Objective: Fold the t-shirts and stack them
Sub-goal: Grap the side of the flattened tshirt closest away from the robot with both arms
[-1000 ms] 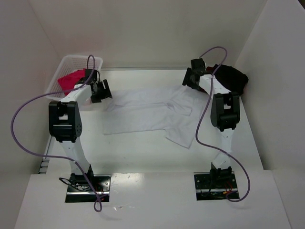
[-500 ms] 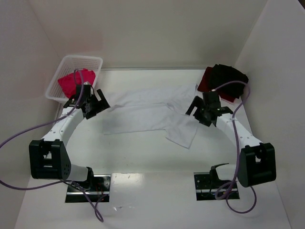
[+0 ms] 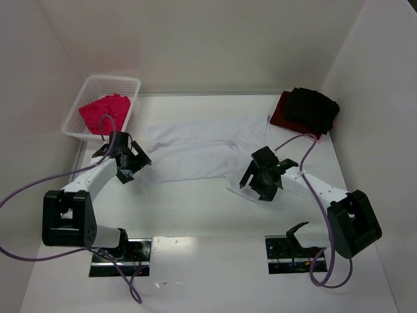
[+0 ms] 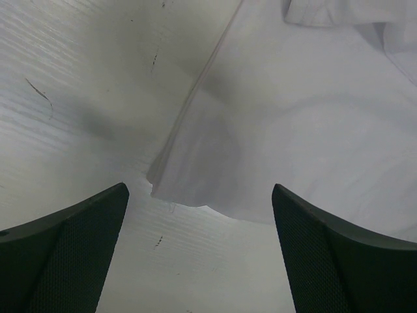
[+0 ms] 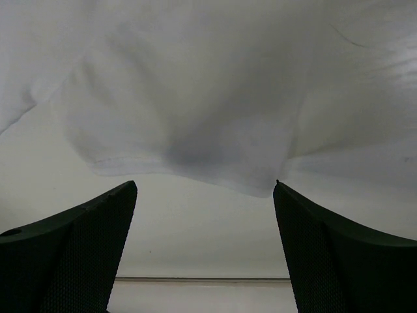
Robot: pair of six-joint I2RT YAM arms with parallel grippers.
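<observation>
A white t-shirt [image 3: 202,147] lies spread flat across the middle of the table. My left gripper [image 3: 135,167] is open, low over the shirt's near left corner [image 4: 156,182], with nothing between its fingers [image 4: 78,241]. My right gripper [image 3: 257,186] is also open, at the shirt's near right flap; the hem [image 5: 195,169] lies just beyond its fingertips. A pink t-shirt [image 3: 104,112] is bunched in the white basket [image 3: 120,82]. A black t-shirt [image 3: 316,107] lies folded on a dark red one [image 3: 280,112] at the back right.
The basket stands at the back left against the wall. White walls close in the table at the back and on both sides. Purple cables loop from each arm, the left one out past the table's left edge [image 3: 19,192].
Both arms have swung towards the near side: the left gripper from beside the basket to the shirt's near left corner, the right from the far right sleeve to the near right flap. Both jaws opened wider.
</observation>
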